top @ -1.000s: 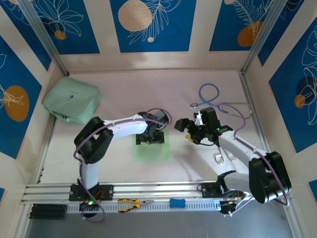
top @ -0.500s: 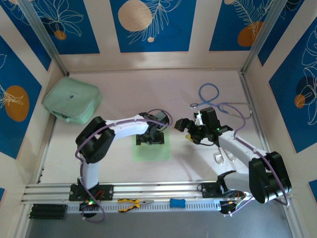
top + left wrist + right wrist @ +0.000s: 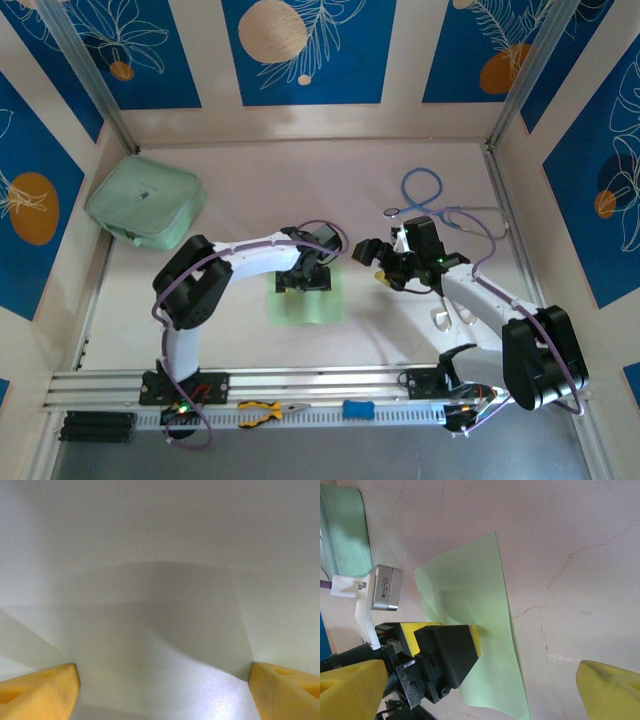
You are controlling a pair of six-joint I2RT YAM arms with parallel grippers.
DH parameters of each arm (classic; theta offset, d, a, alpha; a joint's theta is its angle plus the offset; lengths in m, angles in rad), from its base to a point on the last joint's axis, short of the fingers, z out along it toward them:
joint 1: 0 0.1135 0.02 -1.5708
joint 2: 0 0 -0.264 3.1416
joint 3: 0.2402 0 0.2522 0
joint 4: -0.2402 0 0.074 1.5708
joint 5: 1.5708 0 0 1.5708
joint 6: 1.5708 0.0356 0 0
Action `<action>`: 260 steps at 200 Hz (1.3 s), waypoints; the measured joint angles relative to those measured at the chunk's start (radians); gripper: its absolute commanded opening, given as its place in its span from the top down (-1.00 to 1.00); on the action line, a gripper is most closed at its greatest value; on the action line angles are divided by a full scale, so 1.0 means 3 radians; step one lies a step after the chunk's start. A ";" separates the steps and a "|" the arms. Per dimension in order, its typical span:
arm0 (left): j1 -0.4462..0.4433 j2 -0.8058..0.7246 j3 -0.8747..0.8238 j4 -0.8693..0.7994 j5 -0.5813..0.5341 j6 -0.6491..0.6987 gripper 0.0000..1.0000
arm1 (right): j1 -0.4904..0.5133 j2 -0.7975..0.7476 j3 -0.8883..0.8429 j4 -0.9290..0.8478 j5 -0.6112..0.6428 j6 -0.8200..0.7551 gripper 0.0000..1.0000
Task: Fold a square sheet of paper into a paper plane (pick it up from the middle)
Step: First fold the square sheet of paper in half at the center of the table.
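Early going, by the look of it. Square sheet of paper (image 3: 307,297): lies flat on the desk (image 3: 250,180) between the two arms, light green, all four corners out, no sharp crease anywhere.

Left claw (image 3: 303,277): down on the far half of that sheet, jaws spread wide, released, nothing clamped. From the left wrist, both yellow fingers (image 3: 40,692) low against the paper, with a soft hump rising between them. Reads as the first squeeze of a pinch at the middle, judging by that buckle, but no grip on it so far.

Right claw (image 3: 378,262): hangs just off the sheet's right edge, apart from it, jaws wide open and empty. Looks ready to help, no more than that.

Green pouch (image 3: 146,203): well apart at the far left of the desk, out of the play.

On the scoreboard, then: nothing folded yet. Left to do, going by the task: gather the sheet at its middle and lift it, run the centre crease, turn the corners into a nose, fold down the wings. Practically the whole job ahead, with only the approach to the sheet in the bag.
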 measured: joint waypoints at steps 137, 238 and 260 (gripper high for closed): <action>-0.0008 -0.0201 -0.0278 0.0464 0.0127 0.0492 -0.12 | 0.0004 -0.0589 -0.0001 -0.0300 0.0533 0.0015 -0.95; -0.0028 -0.0571 -0.0619 0.0983 0.0324 0.0460 0.16 | -0.0146 -0.0664 -0.0001 -0.0573 0.0880 0.0158 -0.94; -0.0020 -0.0708 -0.0669 0.1208 0.0473 0.0408 0.15 | -0.0211 -0.0757 -0.0023 -0.0566 0.0904 0.0192 -0.90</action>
